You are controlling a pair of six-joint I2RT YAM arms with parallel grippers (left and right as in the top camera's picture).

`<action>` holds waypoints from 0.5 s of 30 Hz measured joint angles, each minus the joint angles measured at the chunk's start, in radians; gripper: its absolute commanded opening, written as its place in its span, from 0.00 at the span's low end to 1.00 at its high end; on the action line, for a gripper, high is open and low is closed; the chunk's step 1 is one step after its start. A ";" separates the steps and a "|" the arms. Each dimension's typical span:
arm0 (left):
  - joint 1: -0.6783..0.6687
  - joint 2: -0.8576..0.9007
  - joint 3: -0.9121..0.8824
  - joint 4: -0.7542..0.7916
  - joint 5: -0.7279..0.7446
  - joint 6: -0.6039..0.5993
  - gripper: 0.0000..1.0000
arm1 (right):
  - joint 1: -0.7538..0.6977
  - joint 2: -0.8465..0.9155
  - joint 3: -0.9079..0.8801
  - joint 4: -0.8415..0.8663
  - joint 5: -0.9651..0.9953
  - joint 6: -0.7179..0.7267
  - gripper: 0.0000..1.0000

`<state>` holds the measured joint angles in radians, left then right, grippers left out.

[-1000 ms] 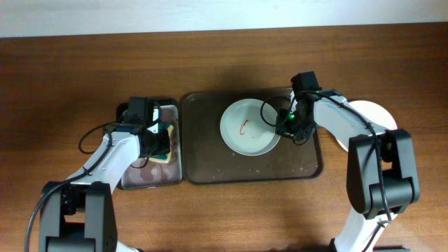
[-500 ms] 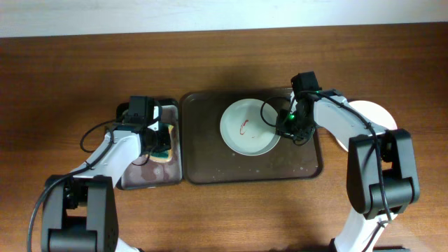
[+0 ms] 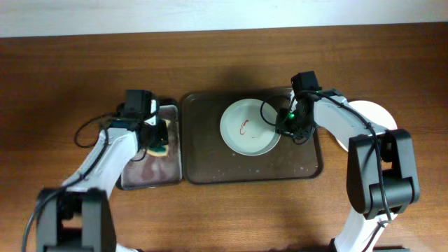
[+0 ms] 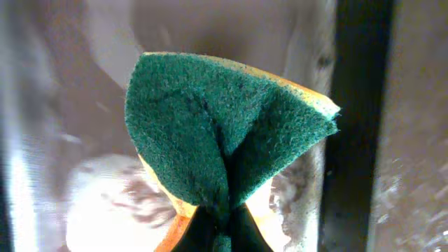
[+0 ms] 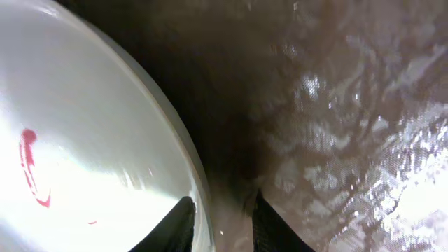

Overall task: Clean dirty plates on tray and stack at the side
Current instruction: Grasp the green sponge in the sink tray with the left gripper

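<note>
Overhead: round white plate (image 3: 245, 138) with a red smear sits mid dark brown rectangular tray (image 3: 294, 166). Right gripper (image 3: 285, 126) is at its right rim, fingers narrowly apart astride the edge; can't tell if pinching. Left gripper (image 3: 155, 138) clamps a green-and-yellow sponge (image 4: 224, 133) over the grey metal pan (image 3: 140, 175).

Overhead faces straight down — right wrist close above the tray (image 5: 336, 91)

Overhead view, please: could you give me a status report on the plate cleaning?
Left gripper shut on sponge, over grey pan. Right gripper straddling right rim of plate, grip unconfirmed. Plate on tray, red smear unwiped. No obstruction seen.
</note>
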<state>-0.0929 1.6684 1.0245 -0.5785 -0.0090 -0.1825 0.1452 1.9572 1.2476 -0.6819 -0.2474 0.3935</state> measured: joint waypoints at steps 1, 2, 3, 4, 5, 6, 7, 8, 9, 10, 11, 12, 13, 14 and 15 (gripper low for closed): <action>0.000 -0.039 0.001 0.005 -0.021 0.000 0.00 | 0.000 0.000 -0.001 0.013 0.003 0.000 0.21; 0.000 -0.071 0.003 0.009 -0.037 0.000 0.00 | 0.000 0.000 -0.003 0.027 0.005 0.000 0.19; -0.003 -0.099 0.003 0.010 -0.056 0.002 0.00 | 0.000 0.000 -0.004 0.036 0.007 0.001 0.17; -0.009 -0.118 0.003 0.011 -0.073 0.003 0.00 | 0.000 0.000 -0.004 0.039 0.008 0.002 0.16; -0.020 -0.132 0.003 0.011 -0.095 0.003 0.00 | 0.000 0.000 -0.005 0.040 0.008 0.003 0.13; -0.043 -0.145 0.003 0.011 -0.135 0.003 0.00 | 0.000 0.000 -0.005 0.040 0.009 0.003 0.13; -0.069 -0.153 0.003 0.011 -0.182 0.004 0.00 | 0.000 0.000 -0.005 0.040 0.011 0.003 0.11; -0.091 -0.158 0.003 0.011 -0.223 0.004 0.00 | 0.000 0.000 -0.005 0.040 0.012 0.003 0.09; -0.115 -0.165 0.003 0.011 -0.279 0.004 0.00 | 0.000 0.000 -0.005 0.039 0.012 0.002 0.09; -0.141 -0.172 0.003 0.011 -0.336 0.004 0.00 | 0.000 0.000 -0.005 0.039 0.012 0.003 0.09; -0.161 -0.176 0.003 0.011 -0.385 0.004 0.00 | 0.000 0.000 -0.005 0.039 0.012 0.003 0.09; -0.182 -0.177 0.003 0.011 -0.441 0.005 0.00 | 0.000 0.000 -0.005 0.039 0.012 0.003 0.09; -0.208 -0.177 0.003 0.011 -0.501 0.005 0.00 | 0.000 0.000 -0.005 0.038 0.012 0.003 0.09; -0.228 -0.177 0.003 0.011 -0.539 0.007 0.00 | 0.000 0.000 -0.005 0.037 0.012 0.003 0.09; -0.247 -0.177 0.003 0.011 -0.578 0.007 0.00 | 0.000 0.000 -0.005 0.037 0.012 0.003 0.09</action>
<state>-0.3401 1.4914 1.0279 -0.5674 -0.5873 -0.1757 0.1452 1.9572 1.2430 -0.6453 -0.2356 0.3965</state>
